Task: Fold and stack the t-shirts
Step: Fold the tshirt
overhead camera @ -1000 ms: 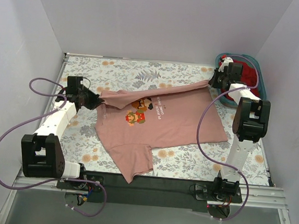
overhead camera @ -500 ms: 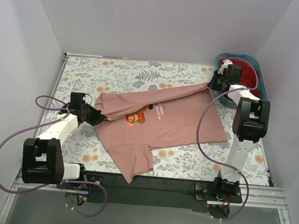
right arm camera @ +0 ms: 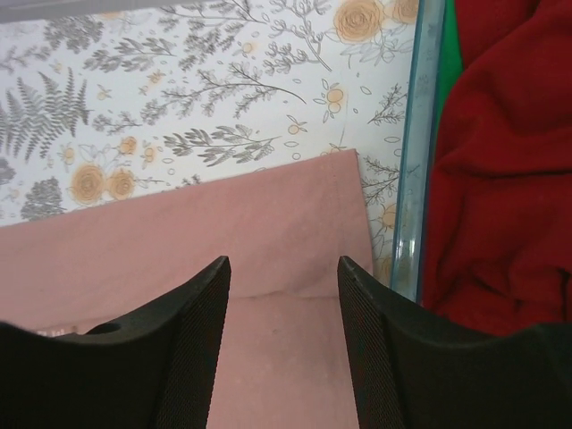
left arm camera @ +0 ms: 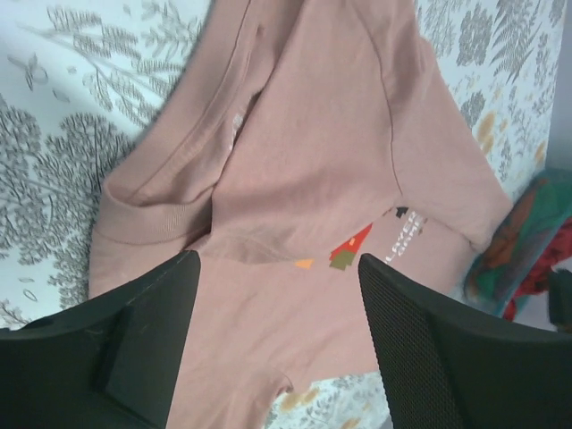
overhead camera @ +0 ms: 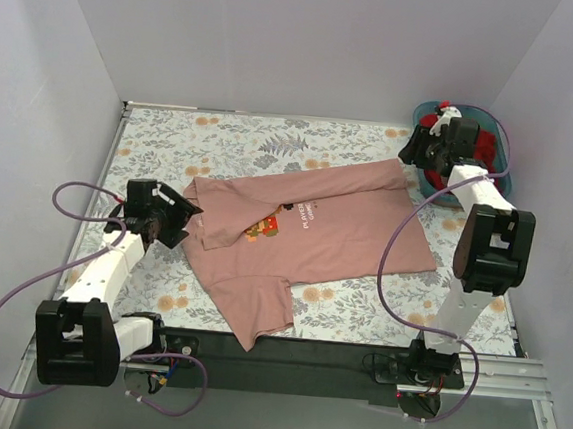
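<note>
My left pincer [left arm camera: 277, 268] and right pincer [right arm camera: 281, 268] both gape wide, empty. The pink t-shirt [overhead camera: 305, 231] sprawls at centre; the red t-shirt [right arm camera: 500, 161] sits bunched in the tub [right arm camera: 416, 134] at one o'clock. Light, limp cloth, I judge: I pinch a seamed edge, never mid-panel.

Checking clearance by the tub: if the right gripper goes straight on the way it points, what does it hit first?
Most likely the salmon-pink t-shirt: the wrist view shows its corner dead ahead, framed by the open right gripper. The teal tub sits off to the side. Depth is unclear.
</note>
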